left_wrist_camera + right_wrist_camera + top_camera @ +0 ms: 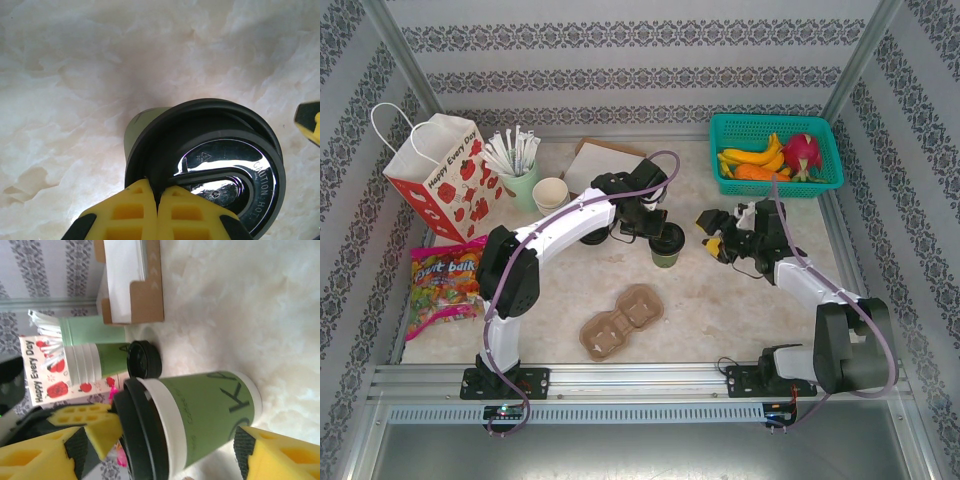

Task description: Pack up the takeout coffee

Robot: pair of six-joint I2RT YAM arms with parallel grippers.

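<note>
A takeout coffee cup (667,252), green below and cream at the rim, stands on the marble table. Its black lid (225,165) lies slightly askew over the rim (165,415). My left gripper (157,192) is shut, and its yellow fingertips pinch the lid's edge from above (655,228). My right gripper (713,240) is open just right of the cup. In the right wrist view the cup (210,410) lies across the gap between its fingers (280,455), and neither pad touches it.
A brown two-cup carrier (620,320) lies in front of the cup. A loose black lid (144,359), stacked cups (551,193) and a straw cup (520,180) are at left. A gift bag (440,175), candy bag (445,285), cardboard box (600,160) and fruit basket (775,155) ring the table.
</note>
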